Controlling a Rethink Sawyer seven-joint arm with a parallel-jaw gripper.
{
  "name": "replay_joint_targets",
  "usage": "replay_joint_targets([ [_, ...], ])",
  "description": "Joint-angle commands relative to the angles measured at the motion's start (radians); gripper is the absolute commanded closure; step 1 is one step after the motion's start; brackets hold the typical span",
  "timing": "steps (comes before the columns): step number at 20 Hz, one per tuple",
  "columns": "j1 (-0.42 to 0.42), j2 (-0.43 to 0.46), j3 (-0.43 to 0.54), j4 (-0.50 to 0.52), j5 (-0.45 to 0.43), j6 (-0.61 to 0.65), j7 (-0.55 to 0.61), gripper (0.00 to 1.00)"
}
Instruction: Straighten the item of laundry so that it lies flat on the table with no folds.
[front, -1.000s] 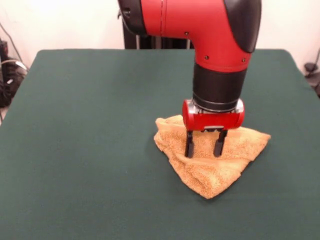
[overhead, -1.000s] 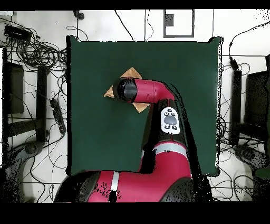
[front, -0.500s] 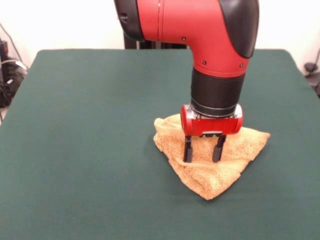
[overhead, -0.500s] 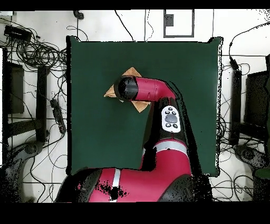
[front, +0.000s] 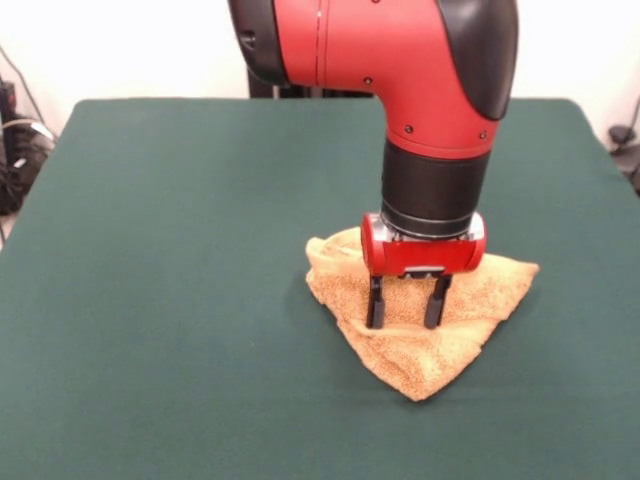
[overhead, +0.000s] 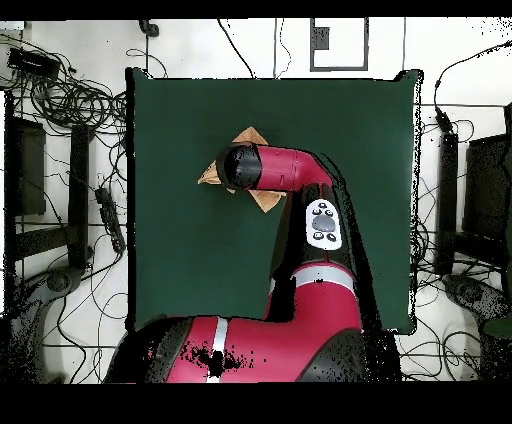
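Note:
The orange-tan towel (front: 420, 350) lies crumpled in a rough triangle on the green table (front: 170, 250), right of centre in the front view, with folds and a raised ridge across its middle. My gripper (front: 405, 322) stands straight down over it, fingers apart, with the tips at the cloth along the back edge of the ridge. In the overhead view the arm hides most of the towel; only its corners (overhead: 249, 136) stick out. The gripper itself is hidden there.
The table's edges (overhead: 131, 200) are far from the towel on all sides. Cables and equipment (overhead: 60, 100) lie on the floor around the table.
The gripper has sunk a little lower onto the towel and shifted slightly left. The towel's shape has barely changed.

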Motion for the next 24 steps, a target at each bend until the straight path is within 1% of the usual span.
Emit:
replay_joint_targets([
  [1,0.029,0.066,0.027,0.008,0.010,-0.046,0.191,0.00],
  [7,0.036,0.062,0.018,0.018,0.025,-0.036,0.217,0.00],
  [12,0.039,0.053,0.014,0.049,0.028,-0.083,0.242,0.00],
  [20,0.062,0.053,-0.010,0.047,0.034,-0.091,0.258,0.00],
  [24,0.074,0.056,-0.033,0.047,0.052,-0.101,0.284,0.00],
])
